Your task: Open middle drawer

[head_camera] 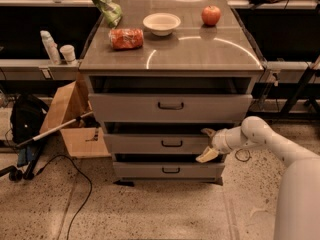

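The middle drawer (pixel 150 144) is the grey medium-height front with a small dark bar handle (pixel 171 144), between the taller top drawer (pixel 130 107) and the shorter bottom drawer (pixel 140 170). It stands slightly out, with a dark gap above it. My gripper (pixel 207 144) is at the drawer's right end, well right of the handle. It is open: one finger (pixel 207 132) sits at the front's top edge and the other finger (pixel 205 156) at its lower edge. My white arm (pixel 260 136) reaches in from the right.
On the cabinet top (pixel 200 51) lie a white bowl (pixel 161 23), a red apple (pixel 211 15), a red packet (pixel 126 38) and a green bag (pixel 102 1). A cardboard box (pixel 67 116), a black bag (pixel 27 121) and a cable (pixel 75 184) are on the floor at the left.
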You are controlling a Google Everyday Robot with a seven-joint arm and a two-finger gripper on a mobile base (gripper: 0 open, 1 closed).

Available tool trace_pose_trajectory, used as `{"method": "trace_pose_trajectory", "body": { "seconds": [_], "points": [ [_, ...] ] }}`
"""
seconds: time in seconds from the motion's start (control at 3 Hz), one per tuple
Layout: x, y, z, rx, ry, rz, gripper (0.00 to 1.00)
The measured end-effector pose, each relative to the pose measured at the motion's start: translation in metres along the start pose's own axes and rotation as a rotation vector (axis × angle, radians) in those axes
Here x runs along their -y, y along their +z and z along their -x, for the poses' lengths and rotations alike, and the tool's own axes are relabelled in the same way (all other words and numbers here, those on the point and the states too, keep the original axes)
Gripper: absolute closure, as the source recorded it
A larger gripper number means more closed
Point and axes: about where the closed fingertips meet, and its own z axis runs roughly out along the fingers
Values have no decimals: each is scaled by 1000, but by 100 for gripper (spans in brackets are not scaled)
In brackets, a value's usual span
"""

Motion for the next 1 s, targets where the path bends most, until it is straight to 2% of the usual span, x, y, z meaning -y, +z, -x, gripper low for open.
{"method": "trace_pose_trajectory", "body": {
  "seconds": [1.0],
  "points": [
    [0,0,0,0,0,0,95]
  ]
}}
